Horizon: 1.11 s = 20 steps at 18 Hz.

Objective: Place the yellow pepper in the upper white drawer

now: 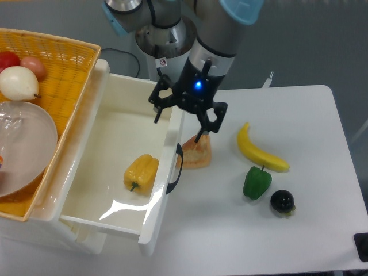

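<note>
The yellow pepper (141, 172) lies on its side on the floor of the upper white drawer (109, 129), near the front panel with the black handle (175, 168). The drawer is pulled open. My gripper (177, 127) hangs above the drawer's front right wall, above and to the right of the pepper. Its fingers are spread wide and hold nothing.
A yellow wicker basket (63, 63) with fruit and a pale plate (23, 146) sits on top at the left. On the table to the right of the drawer lie a bread piece (197, 153), a banana (260, 150), a green pepper (256, 182) and a dark round fruit (282, 201).
</note>
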{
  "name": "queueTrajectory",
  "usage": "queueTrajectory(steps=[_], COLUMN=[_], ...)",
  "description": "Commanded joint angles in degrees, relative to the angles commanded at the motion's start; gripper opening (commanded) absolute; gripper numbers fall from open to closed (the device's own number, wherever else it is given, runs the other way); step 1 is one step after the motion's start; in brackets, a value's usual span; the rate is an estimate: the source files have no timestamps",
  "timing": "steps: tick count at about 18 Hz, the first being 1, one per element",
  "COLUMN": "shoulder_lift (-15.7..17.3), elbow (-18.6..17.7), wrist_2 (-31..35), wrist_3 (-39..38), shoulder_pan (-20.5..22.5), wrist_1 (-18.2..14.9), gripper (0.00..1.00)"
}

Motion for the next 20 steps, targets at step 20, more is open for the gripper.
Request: queueTrajectory(steps=[20], shoulder_lift=[-6.24], elbow=[-0.09], wrist_2=[15.32], wrist_3=[22.34], shoulder_pan=[3.25], wrist_1=[3.6], gripper=[1.0])
